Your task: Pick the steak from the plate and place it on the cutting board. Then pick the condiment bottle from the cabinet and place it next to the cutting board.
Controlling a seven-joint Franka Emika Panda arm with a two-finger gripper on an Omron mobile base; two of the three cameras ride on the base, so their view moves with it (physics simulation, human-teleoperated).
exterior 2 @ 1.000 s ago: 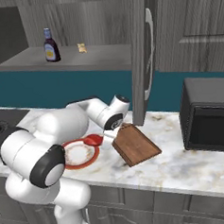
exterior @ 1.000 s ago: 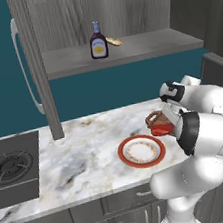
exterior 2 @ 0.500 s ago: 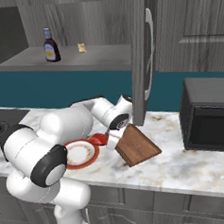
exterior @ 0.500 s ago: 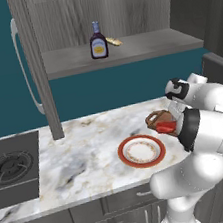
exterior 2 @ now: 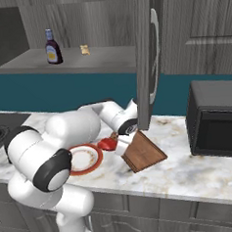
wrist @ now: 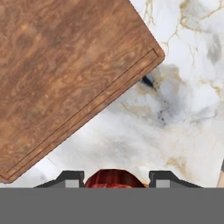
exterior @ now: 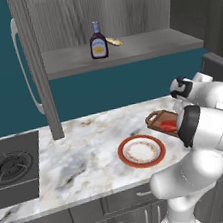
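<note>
The white arm's two-finger gripper is clamping the small flat slab of raw red steak between its dark finger tips, whose jaws are standing partly apart on the meat. In the right base view the steak is hanging in the air between the round plate with the red-orange rim and the rectangular brown wooden cutting board, just beside the board's near-left edge. In the left base view the red slab is showing against the board, with its long axis lying roughly level and running left to right; too little of it is showing in the hand view to tell its outline there. The board is lying flat on the white marbled counter, its long axis slanting across the counter and one corner pointing at the bare marble in the hand view.

Compared with a second ago, the steak is sitting further from the plate, which is now bare of meat, and closer to the board; the arm has been swinging it that way while the grip is staying the same width.

The small dark brown condiment bottle with the bluish-white cap is standing upright on the open shelf of the grey wood-grain cabinet, a small yellowish-tan oblong item lying just beside it
</note>
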